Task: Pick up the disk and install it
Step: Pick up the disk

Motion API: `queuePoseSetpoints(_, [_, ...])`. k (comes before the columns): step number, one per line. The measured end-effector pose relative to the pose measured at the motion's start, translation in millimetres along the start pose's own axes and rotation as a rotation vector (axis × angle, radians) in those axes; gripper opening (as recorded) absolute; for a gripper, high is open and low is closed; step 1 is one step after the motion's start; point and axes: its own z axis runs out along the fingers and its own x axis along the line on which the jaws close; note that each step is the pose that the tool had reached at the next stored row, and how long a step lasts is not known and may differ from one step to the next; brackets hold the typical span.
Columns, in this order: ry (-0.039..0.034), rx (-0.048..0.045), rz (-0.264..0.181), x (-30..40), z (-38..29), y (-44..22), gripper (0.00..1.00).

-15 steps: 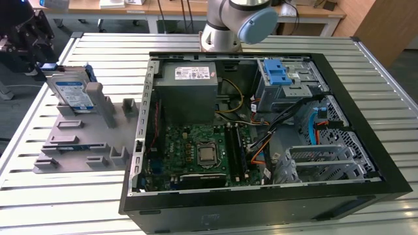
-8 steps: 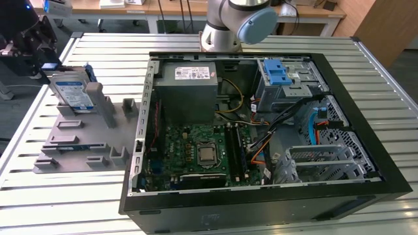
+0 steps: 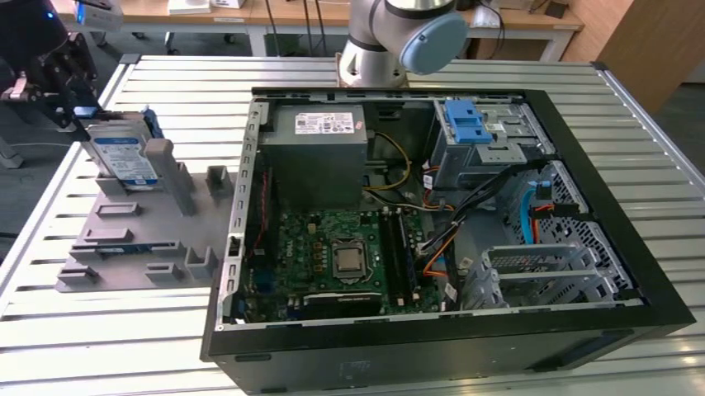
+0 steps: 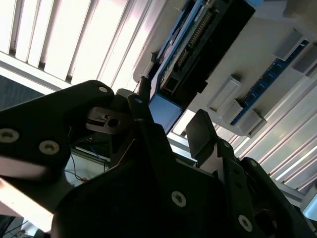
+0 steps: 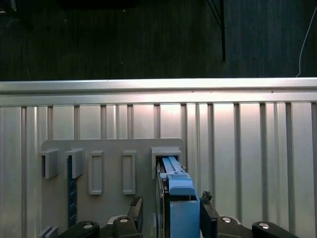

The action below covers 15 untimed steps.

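At the exterior view's left, the hand (image 3: 68, 97) hovers at the top edge of the one disk (image 3: 119, 157). The disk is a flat silver drive with a blue-and-white label and a blue plastic frame, and it stands upright in a slot of the one grey rack (image 3: 144, 243) on the table (image 3: 111, 355). In the first wrist view the fingers (image 5: 137, 210) sit apart astride the disk, with a gap showing on one side. Further right lies one open computer case (image 3: 441, 355).
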Motion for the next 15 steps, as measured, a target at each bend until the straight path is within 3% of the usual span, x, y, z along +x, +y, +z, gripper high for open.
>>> queuePoseSetpoints(15, [0.0007,0.0004,0.013,-3.6,7.4,3.3,0.56])
